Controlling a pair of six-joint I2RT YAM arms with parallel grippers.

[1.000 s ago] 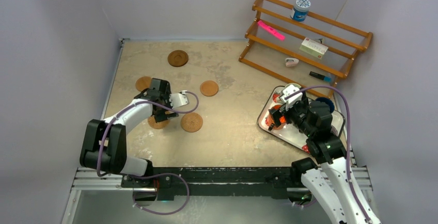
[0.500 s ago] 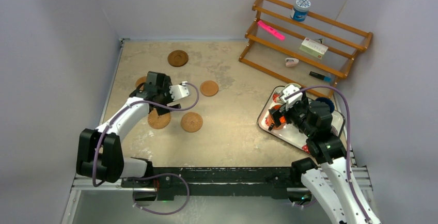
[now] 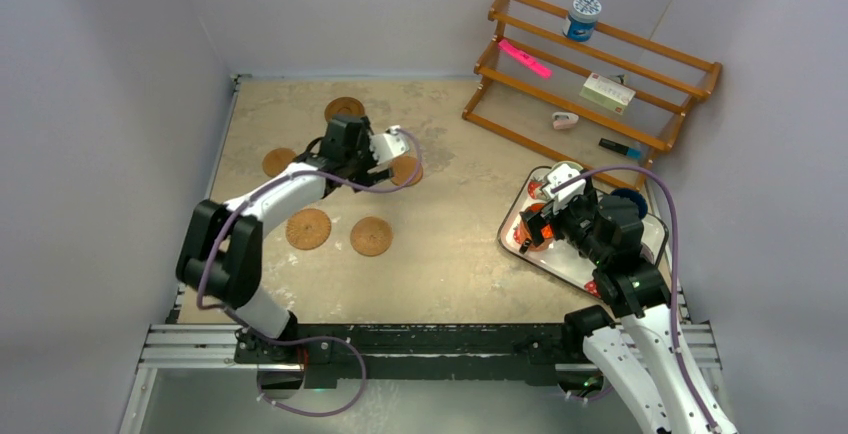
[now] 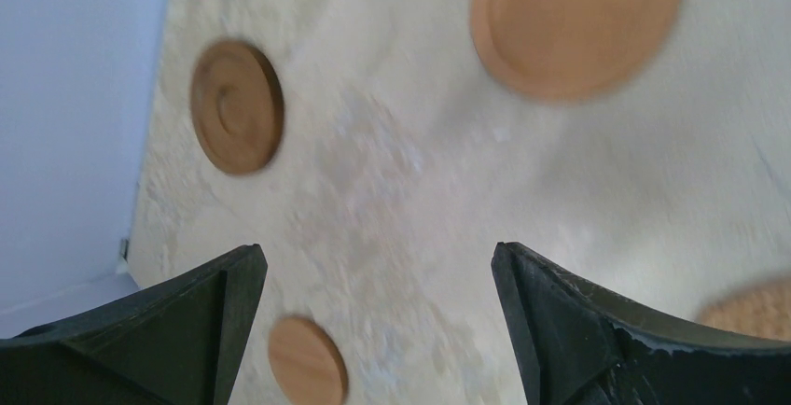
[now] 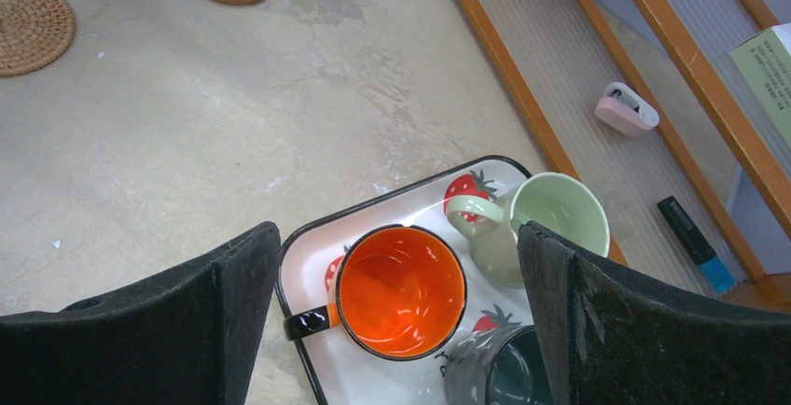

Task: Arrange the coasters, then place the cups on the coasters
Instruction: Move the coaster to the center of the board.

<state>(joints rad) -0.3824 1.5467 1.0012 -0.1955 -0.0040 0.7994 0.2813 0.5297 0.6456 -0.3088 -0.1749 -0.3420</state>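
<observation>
Five coasters lie on the table: a dark rimmed one (image 3: 343, 106) at the back, smooth ones (image 3: 277, 162) (image 3: 406, 174), and woven ones (image 3: 308, 228) (image 3: 371, 236). My left gripper (image 3: 348, 152) hovers open and empty between the dark coaster (image 4: 236, 106) and the big smooth coaster (image 4: 575, 22). My right gripper (image 3: 548, 216) hangs open over the tray (image 3: 511, 240), above the orange cup (image 5: 401, 290). The pale green cup (image 5: 550, 214) and a grey cup (image 5: 499, 368) stand beside it. A dark blue cup (image 3: 630, 197) is mostly hidden by the arm.
A wooden rack (image 3: 590, 64) stands at the back right, holding a blue-and-white tub (image 3: 582, 16), a pink marker (image 3: 525, 57), a box (image 3: 608, 91) and an earbud case (image 5: 627, 110). Walls close in the left, back and right sides.
My left arm has swung from over the woven coasters toward the back right, leaving the left woven coaster uncovered. The right arm has stayed still over the tray.
</observation>
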